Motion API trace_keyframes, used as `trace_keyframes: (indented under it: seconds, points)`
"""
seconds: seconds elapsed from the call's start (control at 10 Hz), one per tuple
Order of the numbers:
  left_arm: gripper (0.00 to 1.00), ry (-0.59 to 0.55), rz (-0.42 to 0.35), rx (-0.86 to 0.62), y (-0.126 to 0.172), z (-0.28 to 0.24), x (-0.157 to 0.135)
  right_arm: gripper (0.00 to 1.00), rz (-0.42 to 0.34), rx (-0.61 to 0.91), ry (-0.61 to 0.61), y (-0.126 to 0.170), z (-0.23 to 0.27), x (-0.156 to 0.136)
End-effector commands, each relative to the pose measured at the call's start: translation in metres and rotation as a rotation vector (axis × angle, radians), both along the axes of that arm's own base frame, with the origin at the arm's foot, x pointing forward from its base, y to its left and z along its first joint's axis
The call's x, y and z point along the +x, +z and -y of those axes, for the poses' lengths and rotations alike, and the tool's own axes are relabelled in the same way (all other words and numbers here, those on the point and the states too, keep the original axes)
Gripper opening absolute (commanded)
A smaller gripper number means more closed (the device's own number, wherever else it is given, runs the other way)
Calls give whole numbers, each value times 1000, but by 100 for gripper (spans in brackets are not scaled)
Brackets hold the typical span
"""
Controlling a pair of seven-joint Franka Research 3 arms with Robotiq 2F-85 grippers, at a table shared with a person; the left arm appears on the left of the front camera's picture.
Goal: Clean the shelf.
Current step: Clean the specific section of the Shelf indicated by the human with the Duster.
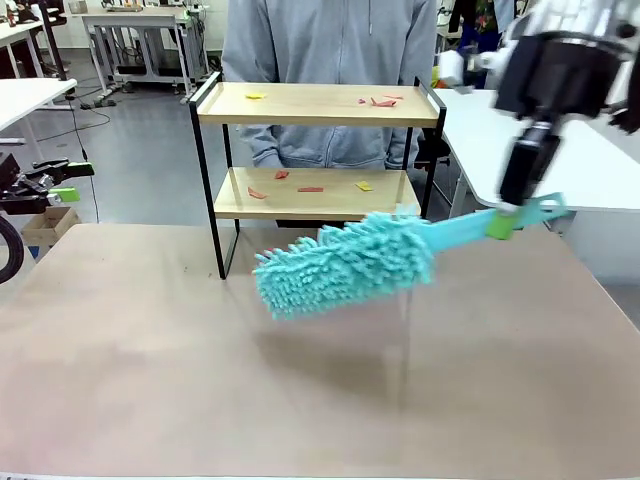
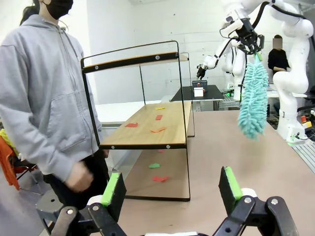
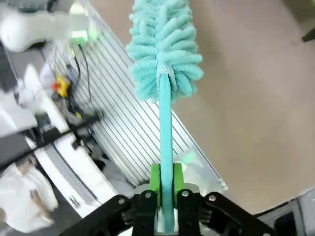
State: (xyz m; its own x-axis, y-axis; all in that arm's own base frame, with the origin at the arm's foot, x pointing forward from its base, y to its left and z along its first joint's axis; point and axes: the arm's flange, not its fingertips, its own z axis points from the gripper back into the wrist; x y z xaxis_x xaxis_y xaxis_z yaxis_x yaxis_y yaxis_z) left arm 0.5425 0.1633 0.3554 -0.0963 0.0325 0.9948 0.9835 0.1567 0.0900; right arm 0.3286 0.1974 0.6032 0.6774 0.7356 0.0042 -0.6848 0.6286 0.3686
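We see the shelf [image 1: 310,118] standing at the far edge of the desk [image 1: 150,350], upright on its black legs, right in front of a person [image 1: 330,50] in a grey hooded top. Its upper board [image 1: 300,100] carries a few paper scraps [image 1: 382,101], red and yellow, and more red and yellow ones lie on the lower board [image 1: 290,203].

Our right hand [image 1: 503,222] comes down from the upper right and is clamped on the handle of a teal duster [image 1: 345,262]. In the right wrist view the green pads [image 3: 155,179] press flat against both sides of the thin handle [image 3: 166,123], and the fluffy head [image 3: 165,44] points away from the hand. From the front the duster is tilted, its head lower and to the left of the grip. The head is raised above the desk, with its shadow on the surface beneath. It hangs in front of the right part of the lower board. The left wrist view shows it clear of the shelf, on the robot's side of it.

Our left hand [image 2: 171,183] is spread wide with nothing between its fingers. It sits low, off the left end of the desk, facing the open side of the shelf. In that view two more scraps lie on the desk under the lower board.
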Motion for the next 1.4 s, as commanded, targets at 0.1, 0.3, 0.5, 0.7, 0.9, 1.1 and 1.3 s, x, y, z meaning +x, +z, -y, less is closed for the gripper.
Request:
trace_keyframes:
  seconds: [0.1, 0.3, 0.5, 0.7, 0.9, 1.1, 1.3]
  points:
    - [100, 2, 13, 6, 2, 0, -2, 13, 109, -53, -238, -23, -59, 20]
    - [100, 2, 13, 6, 2, 0, -2, 13, 101, -57, -259, -32, -74, 22]
    - [100, 2, 13, 6, 2, 0, -2, 13, 95, -28, -233, -30, -76, 23]
    - [100, 2, 13, 6, 2, 0, -2, 13, 95, -28, -233, -30, -76, 23]
    - [100, 2, 13, 6, 2, 0, -2, 13, 95, -28, -233, -30, -76, 23]
    - [100, 2, 13, 6, 2, 0, -2, 13, 98, -37, -335, -44, -100, 20]
    - [100, 2, 13, 6, 2, 0, -2, 13, 131, -21, -426, -68, -133, 11]
